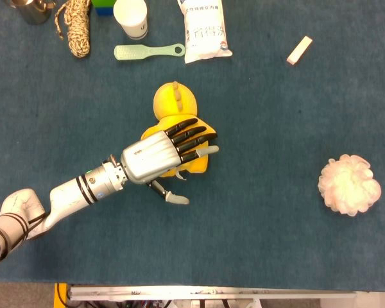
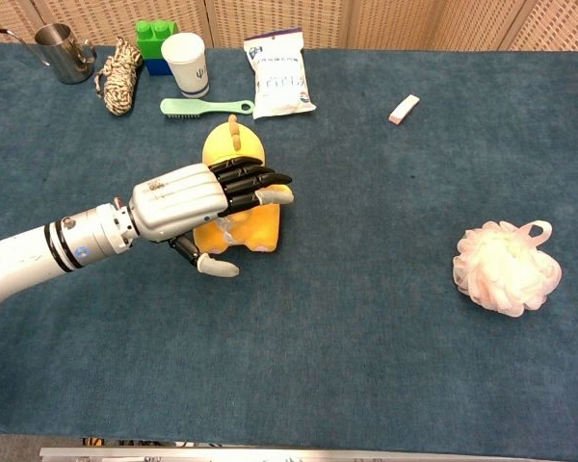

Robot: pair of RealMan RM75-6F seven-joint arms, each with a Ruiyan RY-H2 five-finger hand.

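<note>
hovering over the yellow plush toy (image 2: 233, 183), the left hand (image 2: 197, 197) has its fingers stretched flat and side by side across the toy's body, thumb dropped low on the near side; it holds nothing. whether the palm touches the plush, cannot tell from either view. the toy lies on the blue table cloth (image 2: 366, 318) near the middle-left, head toward the far edge, just short of the green brush (image 2: 205, 107). right hand is in neither view.

judgement on doing the grasp well: the toy is soft and will squash, so the fingers should wrap over the far flank while the thumb comes in under the near flank, squeezing the body rather than the head. lowering the palm until it seats on the plush first would stop the toy sliding on the cloth. closing slowly lets the fabric bunch into the grip instead of popping out sideways.

nearby: paper cup (image 2: 189, 61), packet of disposable underwear, rope bundle (image 2: 118, 62), all well apart from the hand. pink bath pouf (image 2: 506, 268) far off right.
</note>
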